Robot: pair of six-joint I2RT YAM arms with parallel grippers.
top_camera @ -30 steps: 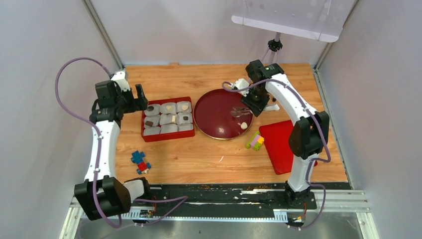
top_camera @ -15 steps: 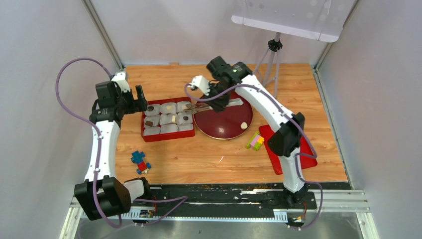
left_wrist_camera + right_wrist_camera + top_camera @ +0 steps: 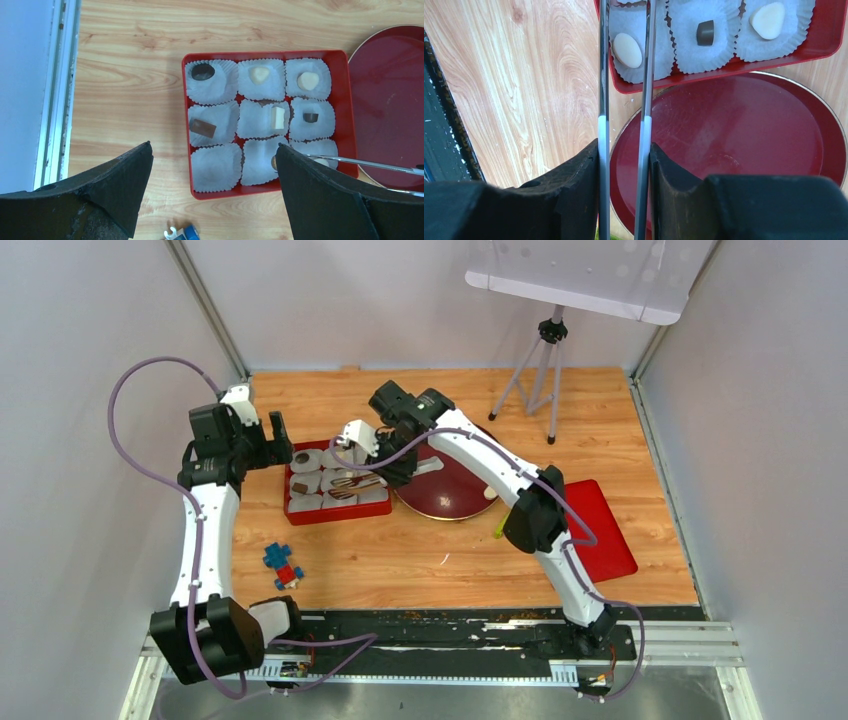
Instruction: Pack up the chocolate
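Observation:
A red tray [image 3: 344,107] holds nine white paper cups. Several cups have chocolate in them: a dark oval [image 3: 202,71], a cream heart [image 3: 259,75], a cream lump [image 3: 307,80], a brown slab [image 3: 202,128], a white bar [image 3: 277,117] and a small dark piece [image 3: 310,117]. My right gripper [image 3: 624,150] is shut on metal tongs [image 3: 603,75]. Their tips [image 3: 352,483] reach over the tray's near row, with a brown piece [image 3: 273,162] at the tip. A cream oval [image 3: 627,50] lies in the cup beneath the tongs' arms. My left gripper [image 3: 214,146] hangs open above the tray's left side.
A dark red plate [image 3: 450,495] sits right of the tray with one cream piece [image 3: 489,493] on it. A red lid [image 3: 600,540] lies further right. Toy blocks [image 3: 283,565] lie near the front left, a tripod [image 3: 535,370] stands at the back.
My right arm has swung left from the plate to the tray, carrying the tongs with it. The left arm has stayed still.

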